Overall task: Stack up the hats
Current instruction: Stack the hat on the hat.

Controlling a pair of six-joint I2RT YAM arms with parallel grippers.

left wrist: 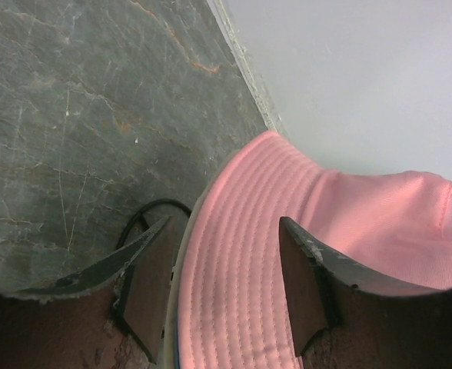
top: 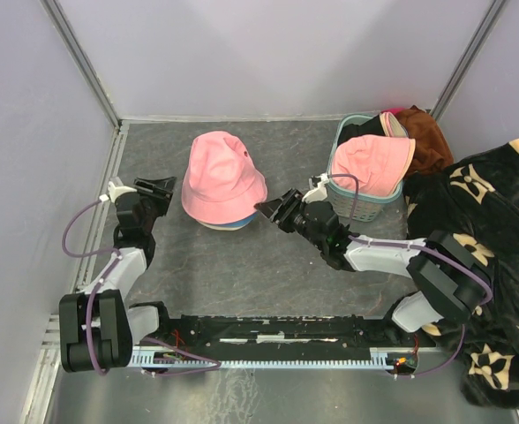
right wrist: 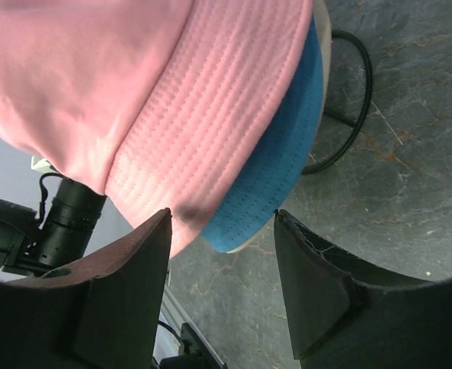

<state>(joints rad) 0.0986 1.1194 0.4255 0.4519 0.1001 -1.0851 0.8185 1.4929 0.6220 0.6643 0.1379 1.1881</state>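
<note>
Stack is going up mid-table (top: 268, 265): pink hat (top: 220, 172) on top, blue brim (right wrist: 272, 177) under it, a pale edge below that. Top hat looks seated and roughly centred, and both claws are closing in on its brim to grip it. Left claw (top: 161, 187) is spread wide with the pink brim just beyond its fingertips, not pinching. Right claw (top: 273, 209) is also wide apart, holding nothing, tips just beside the right edge of the brims. Next candidate is the second pink hat (top: 374, 163) draped over the basket, and the right arm is the nearer one. It needs a pinch on one layer of brim, a lift clear of the rim, then a drop centred on the crown. Both claws should close in evenly first, or the left one may drag the brim and skew the pile. Around it: the big black blanket (top: 489, 221) sits against the right arm's elbow and could snag a swing. The basket (top: 365, 208) is light-looking and may tip or slide on a pull. The brown cloth (top: 427, 141) behind it is not a hat. A tan brim (top: 409, 148) peeks out beside the second hat and could come up with it. A cable loop (right wrist: 370, 77) lies on the table just beside the stack.
</note>
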